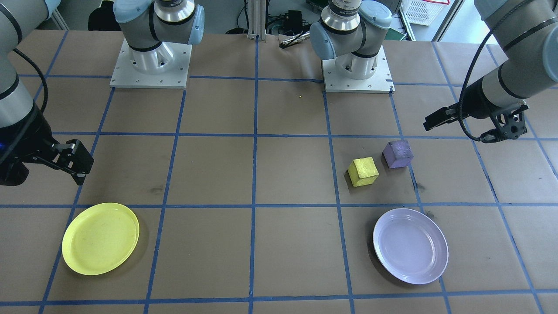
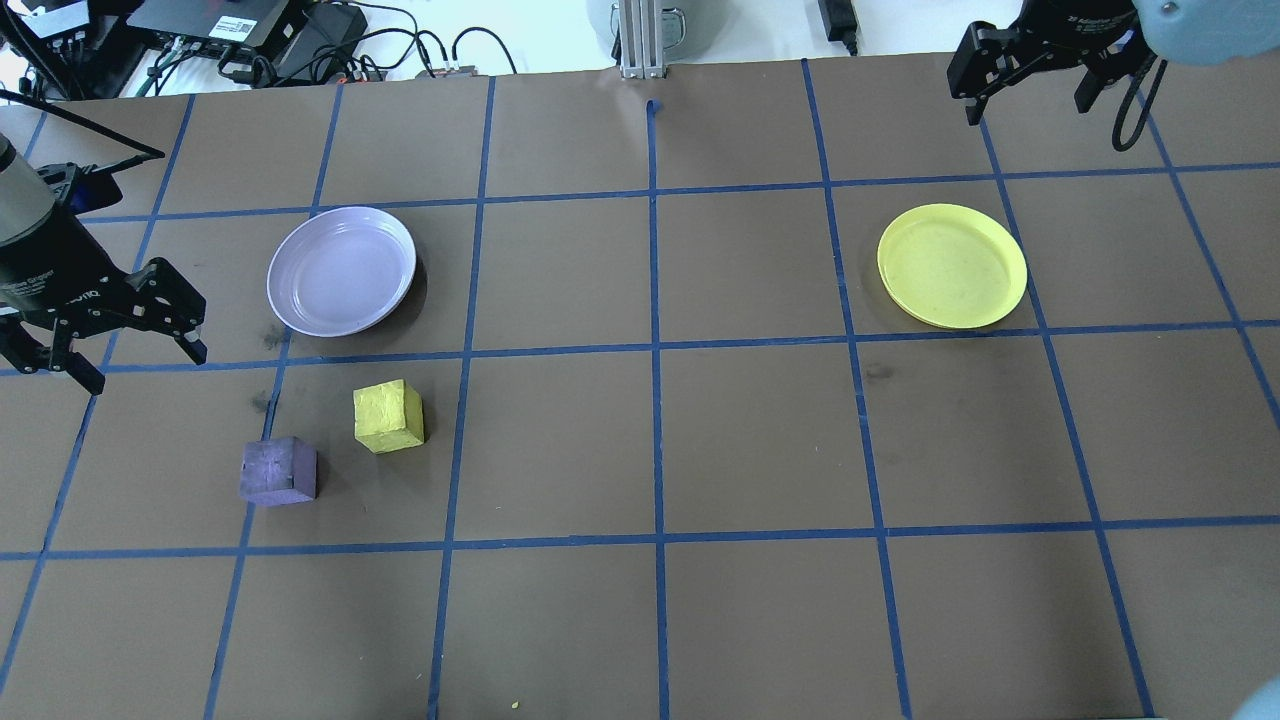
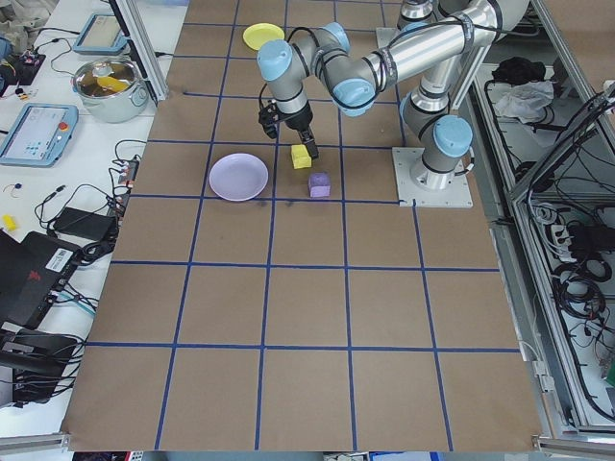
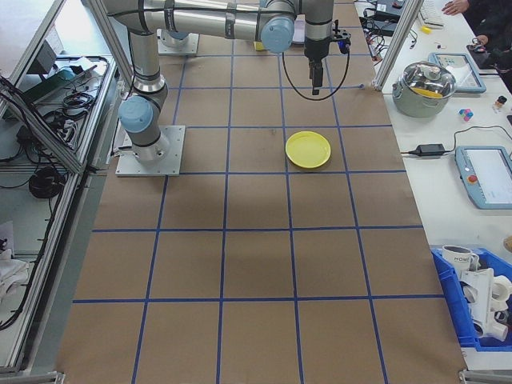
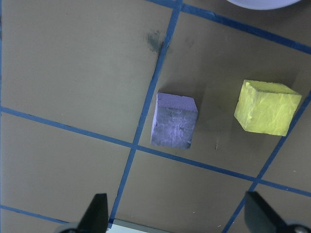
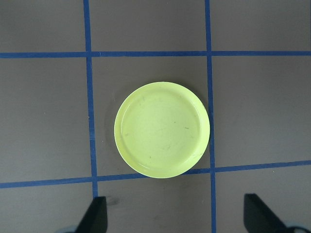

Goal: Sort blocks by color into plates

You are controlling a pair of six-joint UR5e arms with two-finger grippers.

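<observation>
Brown paper gridded with blue tape covers the table (image 2: 760, 440). Sorting hasn't begun: the purple block (image 2: 279, 471) and yellow block (image 2: 388, 417) sit near each other beside the bare lavender plate (image 2: 341, 271); the yellow plate (image 2: 952, 265) lies well apart, also bare. Left gripper (image 2: 100, 335) and right gripper (image 2: 1030, 75) hang spread and unloaded; next, I'd say, the left must descend onto a block.

the flat table surface (image 2: 760, 440) was dull brown, crossed by a grid of bright blue tape lines (image 2: 655, 350), with a few dark smudges at 9 o'clock in the overhead view. the small matte cube of chalky yellow (image 2: 388, 417) showed paler worn patches. the small matte purple cube (image 2: 278, 471) looked mottled violet-grey. the round shallow plastic plate in bright yellow (image 2: 952, 265) carried faint dark specks; the round rimmed plastic plate (image 2: 341, 270) was pale lavender.
</observation>
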